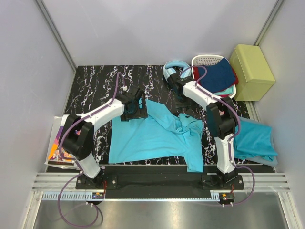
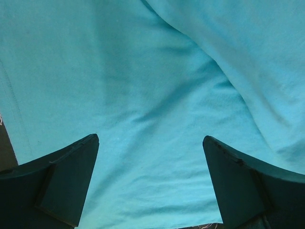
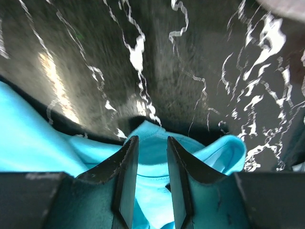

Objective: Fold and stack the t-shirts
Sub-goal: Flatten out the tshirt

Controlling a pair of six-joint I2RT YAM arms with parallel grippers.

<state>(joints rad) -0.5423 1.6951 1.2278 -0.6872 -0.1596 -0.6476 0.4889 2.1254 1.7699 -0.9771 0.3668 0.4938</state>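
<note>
Grey walls close round a black, white-veined table (image 1: 95,86) in the top view. On it lies the teal t-shirt (image 1: 147,138), front and centre. Its long axis runs left to right, with the flat body towards the left arm and the bunched collar end and one sleeve towards the right arm. The left gripper (image 1: 136,109) sits over the shirt's far left edge, and the right gripper (image 1: 181,106) is at the rumpled far right end. A white basket (image 1: 206,59) holding dark clothes stands at the far right corner, beside a yellow-green box (image 1: 252,71). A second teal garment (image 1: 255,140) lies at the table's right edge.

From the left wrist, the t-shirt (image 2: 143,71) fills nearly the whole view in soft creases. The left gripper (image 2: 150,140) is spread wide, and its fingers (image 2: 71,162) hold nothing. Whether they touch the cloth cannot be told.

From the right wrist, the marbled table (image 3: 200,57) stretches ahead, blurred. The right gripper (image 3: 151,140) has its fingers (image 3: 126,167) drawn close, with a raised fold of the t-shirt (image 3: 28,138) loose below the narrow gap. The fingertips are in plain view.
</note>
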